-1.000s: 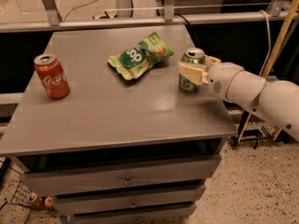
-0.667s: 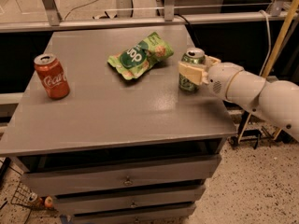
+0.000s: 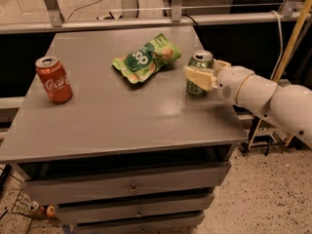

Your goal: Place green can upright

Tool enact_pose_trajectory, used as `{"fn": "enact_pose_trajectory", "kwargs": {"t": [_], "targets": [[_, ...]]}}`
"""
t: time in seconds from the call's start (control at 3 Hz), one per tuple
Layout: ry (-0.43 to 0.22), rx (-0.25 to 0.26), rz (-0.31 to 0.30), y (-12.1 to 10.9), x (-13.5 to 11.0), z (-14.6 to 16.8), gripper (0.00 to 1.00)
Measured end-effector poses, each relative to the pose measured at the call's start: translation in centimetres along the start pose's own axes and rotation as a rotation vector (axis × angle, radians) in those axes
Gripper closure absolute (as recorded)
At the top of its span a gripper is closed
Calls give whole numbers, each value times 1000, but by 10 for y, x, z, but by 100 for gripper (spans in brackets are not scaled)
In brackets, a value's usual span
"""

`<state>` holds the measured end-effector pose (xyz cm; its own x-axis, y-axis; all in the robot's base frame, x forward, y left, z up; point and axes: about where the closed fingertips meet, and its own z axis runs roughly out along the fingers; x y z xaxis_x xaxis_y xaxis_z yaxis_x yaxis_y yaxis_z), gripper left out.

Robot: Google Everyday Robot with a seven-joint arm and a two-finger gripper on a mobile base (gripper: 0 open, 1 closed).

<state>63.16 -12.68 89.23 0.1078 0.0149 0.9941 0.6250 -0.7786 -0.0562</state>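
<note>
The green can [image 3: 200,61] stands upright on the grey table [image 3: 122,116] near its right edge, silver top up. My gripper [image 3: 204,71] reaches in from the right on a white arm [image 3: 263,94]. Its cream fingers [image 3: 199,76] are opening around the can's middle, one across the front and one behind. The can's base rests on the table top.
A red Coca-Cola can [image 3: 54,79] stands upright at the table's left edge. A flat green snack bag [image 3: 146,57] lies at the back centre, just left of the green can. A metal rail [image 3: 146,21] runs behind the table. Drawers [image 3: 131,189] sit below the top.
</note>
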Motion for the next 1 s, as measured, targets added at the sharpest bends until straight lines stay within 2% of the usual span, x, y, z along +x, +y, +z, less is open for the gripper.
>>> {"fn": "enact_pose_trajectory", "kwargs": {"t": [0.33,0.67,1.0], "targets": [[-8,-1,-24,2,6,-2,0],[-23,-11,-74,8,19,-7,0],[-22,-58,-161,29,46,-25,0]]}}
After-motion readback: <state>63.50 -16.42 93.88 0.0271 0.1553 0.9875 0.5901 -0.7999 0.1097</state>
